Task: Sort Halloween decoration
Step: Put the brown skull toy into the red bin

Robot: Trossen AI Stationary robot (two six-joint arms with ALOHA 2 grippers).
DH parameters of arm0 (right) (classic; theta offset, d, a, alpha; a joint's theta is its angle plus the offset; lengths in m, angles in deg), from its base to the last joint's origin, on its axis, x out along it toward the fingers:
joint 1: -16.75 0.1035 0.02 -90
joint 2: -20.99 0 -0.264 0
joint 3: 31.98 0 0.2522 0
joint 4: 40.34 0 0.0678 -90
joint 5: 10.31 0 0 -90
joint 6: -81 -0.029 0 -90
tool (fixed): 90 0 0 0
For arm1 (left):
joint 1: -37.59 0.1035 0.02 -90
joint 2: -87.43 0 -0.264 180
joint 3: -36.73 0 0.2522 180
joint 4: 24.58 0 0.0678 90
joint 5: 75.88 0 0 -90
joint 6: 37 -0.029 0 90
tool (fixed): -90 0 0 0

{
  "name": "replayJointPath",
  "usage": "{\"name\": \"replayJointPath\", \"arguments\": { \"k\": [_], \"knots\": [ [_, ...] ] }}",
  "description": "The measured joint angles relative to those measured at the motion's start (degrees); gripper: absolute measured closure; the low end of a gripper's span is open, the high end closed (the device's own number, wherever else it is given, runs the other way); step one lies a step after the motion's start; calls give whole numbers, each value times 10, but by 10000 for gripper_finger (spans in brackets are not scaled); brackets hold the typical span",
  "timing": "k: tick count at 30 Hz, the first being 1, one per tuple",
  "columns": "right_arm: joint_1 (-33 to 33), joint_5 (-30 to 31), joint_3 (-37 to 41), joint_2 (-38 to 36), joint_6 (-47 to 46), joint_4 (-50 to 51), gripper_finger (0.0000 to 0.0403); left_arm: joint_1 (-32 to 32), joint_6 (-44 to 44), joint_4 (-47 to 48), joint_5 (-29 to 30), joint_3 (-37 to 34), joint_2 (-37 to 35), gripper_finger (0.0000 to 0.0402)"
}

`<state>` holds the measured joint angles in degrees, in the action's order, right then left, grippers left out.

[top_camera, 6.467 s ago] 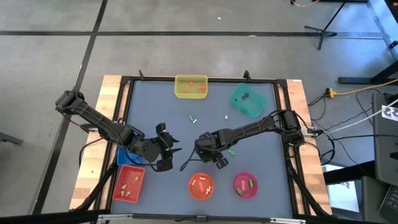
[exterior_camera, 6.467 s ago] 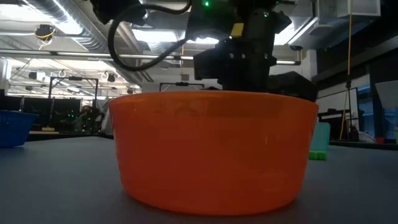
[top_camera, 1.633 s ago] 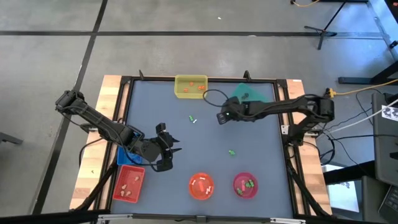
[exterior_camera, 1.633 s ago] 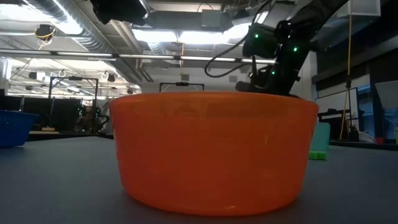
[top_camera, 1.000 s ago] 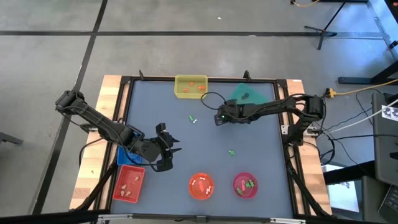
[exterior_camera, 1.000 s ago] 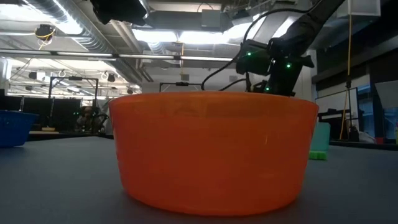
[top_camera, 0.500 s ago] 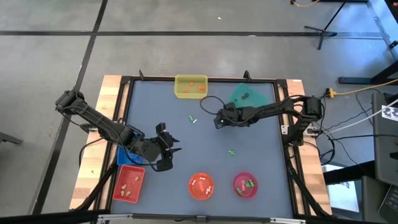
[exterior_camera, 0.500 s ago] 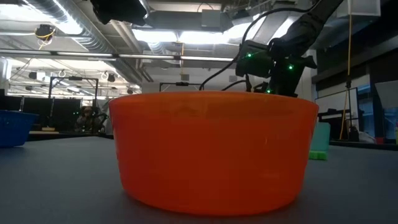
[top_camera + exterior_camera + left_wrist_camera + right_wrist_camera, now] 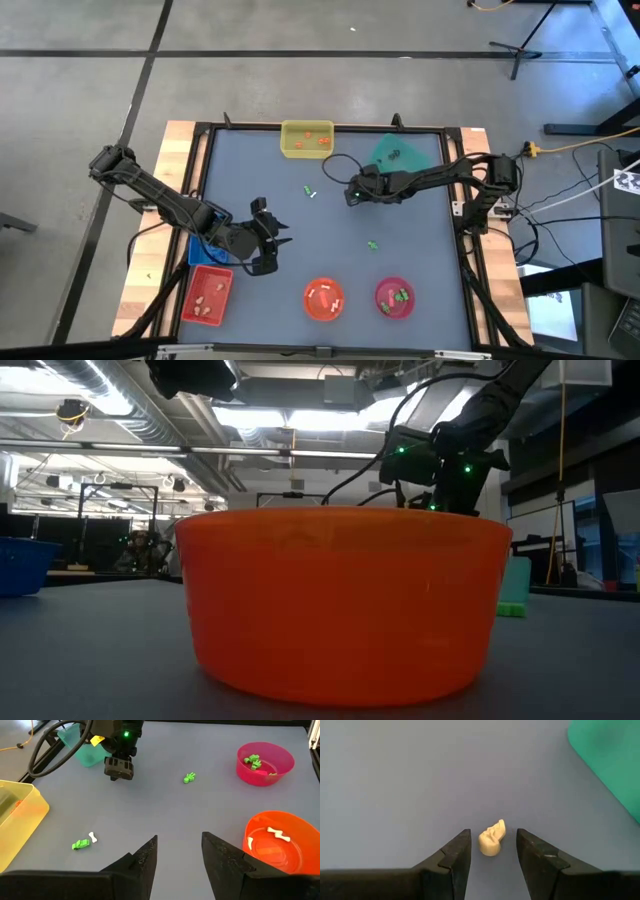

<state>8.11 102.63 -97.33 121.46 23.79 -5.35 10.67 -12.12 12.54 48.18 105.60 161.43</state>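
Grey counter (image 9: pixel 300 235) with sorting partly done: orange bowl (image 9: pixel 323 299) holds white bones, pink bowl (image 9: pixel 394 298) green bits, yellow tray (image 9: pixel 307 139) orange ones, red tray (image 9: pixel 207 296) beige ones. Left loose: a green and white pair (image 9: pixel 310 190) below the yellow tray, a green trinket (image 9: pixel 373 244) above the pink bowl, a beige skull (image 9: pixel 491 839). Right gripper (image 9: pixel 492 855), just off the teal tray (image 9: pixel 399 160), fingers apart, straddles the skull, not touching. Left gripper (image 9: pixel 177 857) near the red tray, spread, empty.
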Motion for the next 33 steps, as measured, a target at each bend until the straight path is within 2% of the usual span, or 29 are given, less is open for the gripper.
{"name": "replayJointPath", "arguments": {
  "k": [13, 25, 29, 33],
  "knots": [
    [1, 0, -2, 28, 8, -11, 251, 1, 0, 1, 0, 0, 0, 263],
    [1, -5, -1, 28, 9, -19, 348, 4, 0, 1, 0, 0, 0, 263],
    [1, -7, -2, 29, 9, -18, 354, 4, 0, 1, 0, 0, 0, 263],
    [0, -12, -2, 27, 9, -18, 341, 4, 0, 1, 0, 0, 0, 263]
  ]
}}
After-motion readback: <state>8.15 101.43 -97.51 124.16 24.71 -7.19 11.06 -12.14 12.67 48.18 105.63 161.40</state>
